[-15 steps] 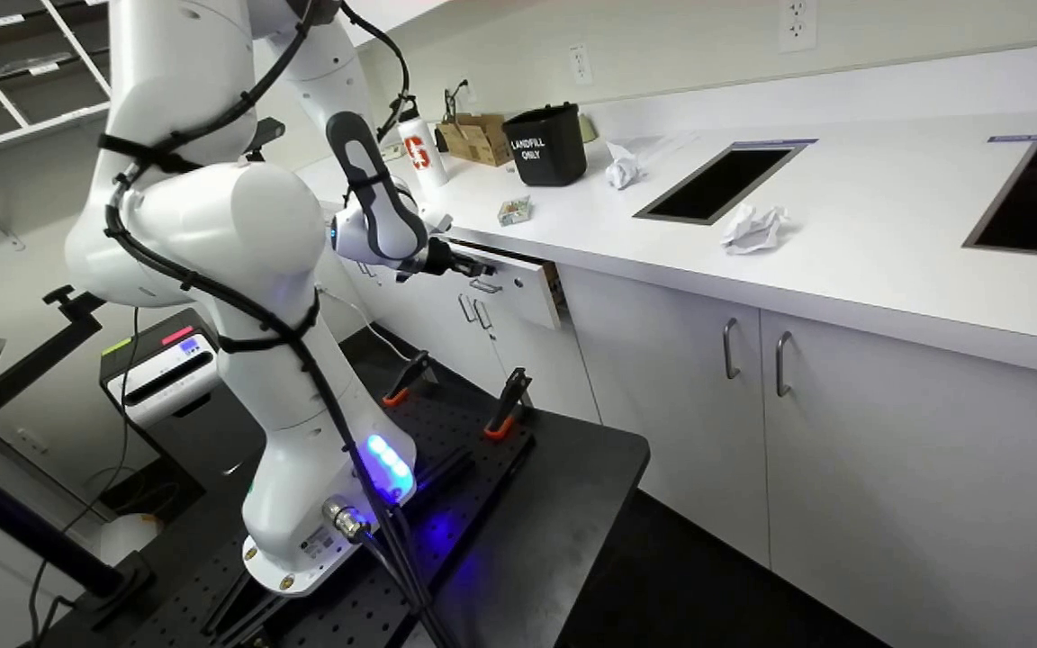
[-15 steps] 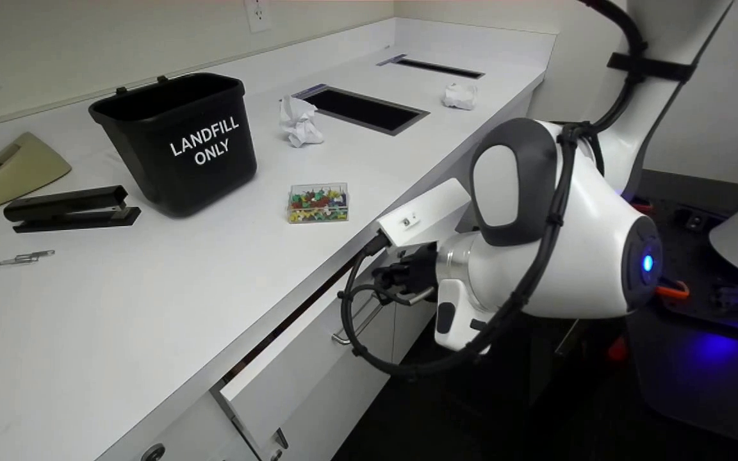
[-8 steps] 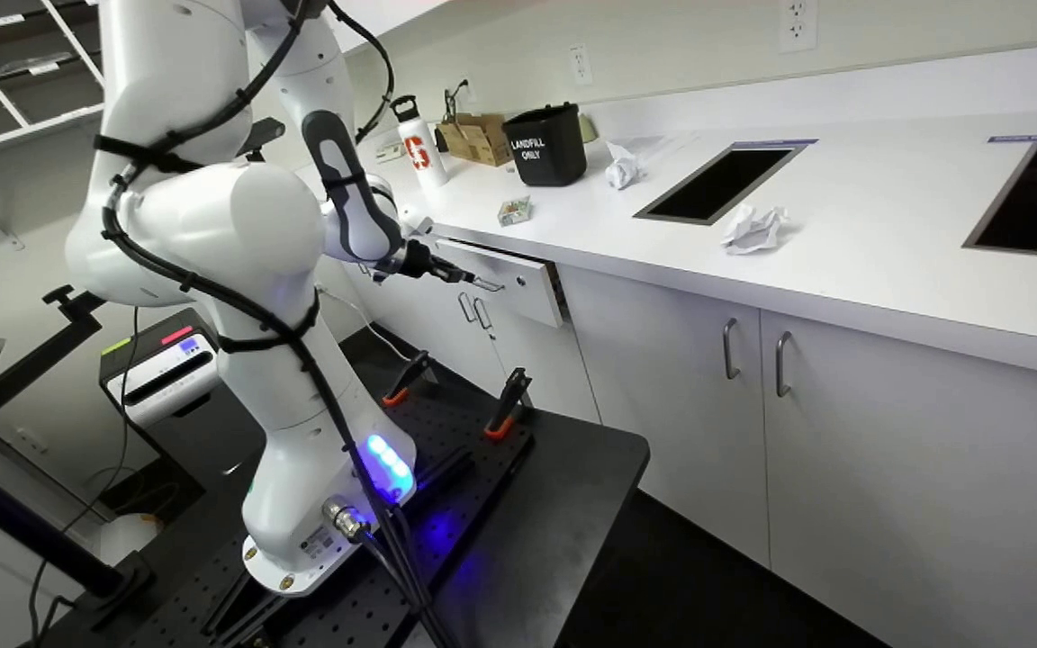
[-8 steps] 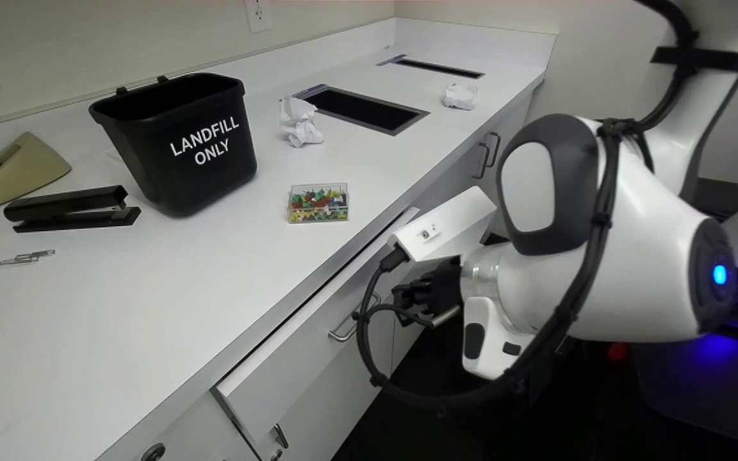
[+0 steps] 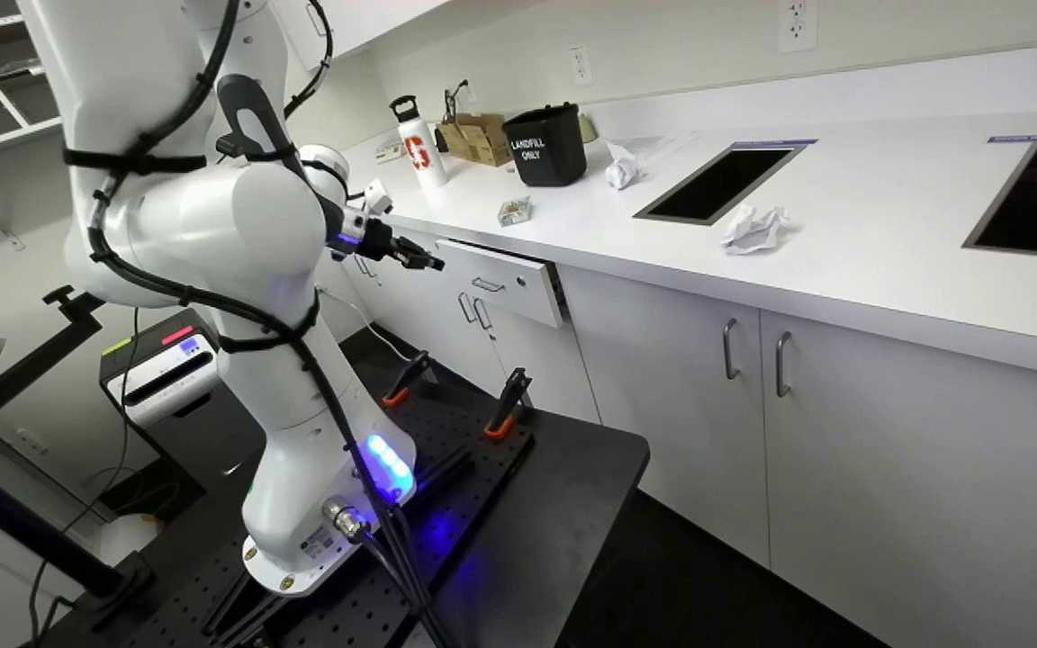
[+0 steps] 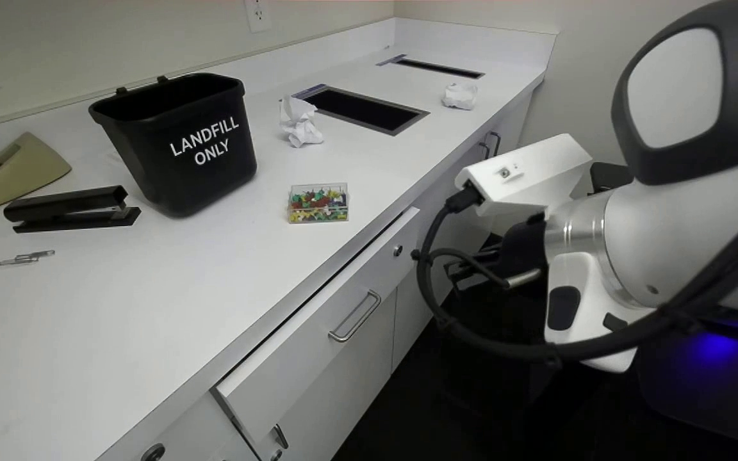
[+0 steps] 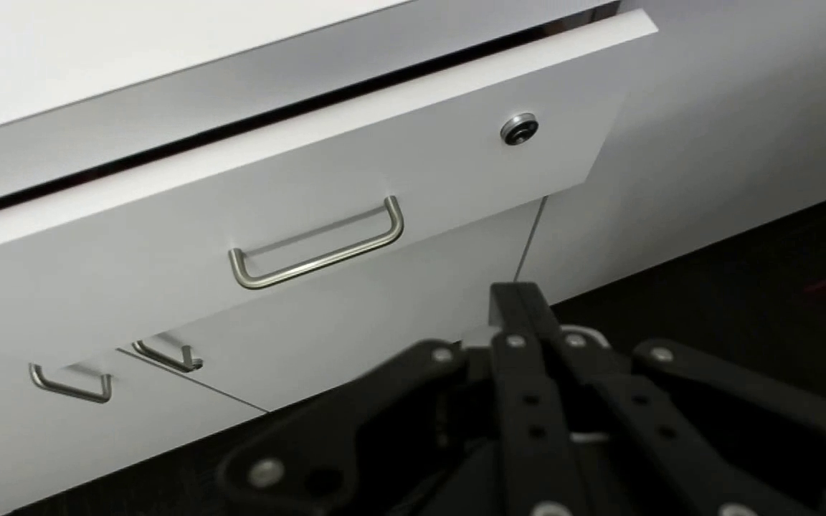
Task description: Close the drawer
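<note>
The drawer (image 5: 509,295) has a flat white front with a metal handle (image 6: 357,319) and a round lock. It stands slightly out from the cabinet, with a thin dark gap under the counter edge in both exterior views. In the wrist view, the drawer front (image 7: 298,197) spans the upper part, with its handle (image 7: 320,259) near the middle. My gripper (image 7: 517,290) is black, with its fingertips together and nothing between them. In the exterior views the gripper (image 5: 437,264) is apart from the drawer front; its fingers (image 6: 455,269) are partly hidden by a cable.
The white counter (image 6: 215,301) overhangs the drawer. On it stand a black bin (image 6: 183,153), a pin box (image 6: 318,203), a stapler (image 6: 71,208) and crumpled paper (image 6: 300,121). Cabinet doors (image 5: 662,360) with bar handles flank the drawer. Clamps (image 5: 508,405) stick up near the arm's base.
The drawer moved slightly inward between the first and middle frames, narrowing its gap. My gripper has pulled back from the drawer front and away from the handle, which is now uncovered.
</note>
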`<act>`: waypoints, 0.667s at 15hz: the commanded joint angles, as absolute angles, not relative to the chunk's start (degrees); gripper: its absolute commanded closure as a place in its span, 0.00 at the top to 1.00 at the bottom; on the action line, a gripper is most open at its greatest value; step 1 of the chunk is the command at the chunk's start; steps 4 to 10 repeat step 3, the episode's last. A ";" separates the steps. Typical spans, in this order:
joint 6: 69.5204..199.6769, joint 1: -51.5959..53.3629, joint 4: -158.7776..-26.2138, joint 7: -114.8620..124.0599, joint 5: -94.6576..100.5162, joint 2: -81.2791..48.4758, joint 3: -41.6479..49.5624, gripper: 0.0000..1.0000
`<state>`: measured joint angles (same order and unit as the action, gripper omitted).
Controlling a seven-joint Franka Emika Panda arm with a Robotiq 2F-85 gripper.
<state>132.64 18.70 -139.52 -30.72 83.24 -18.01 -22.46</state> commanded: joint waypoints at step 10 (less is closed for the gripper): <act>132.50 18.73 -142.27 -36.28 76.37 -11.68 -23.02 0.00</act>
